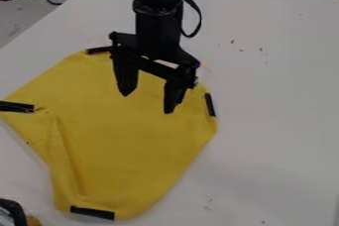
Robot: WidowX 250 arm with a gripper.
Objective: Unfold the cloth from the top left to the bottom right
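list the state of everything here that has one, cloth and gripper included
cloth: mostly spread out, creased toward the lower left
gripper: open, over the cloth's upper part
black strips: set along the cloth's edge
arm cable: bowed out in a loop
table: marked with small dark specks

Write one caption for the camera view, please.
Open gripper over a yellow cloth with black strips at its edge, creased at left, on a white table.
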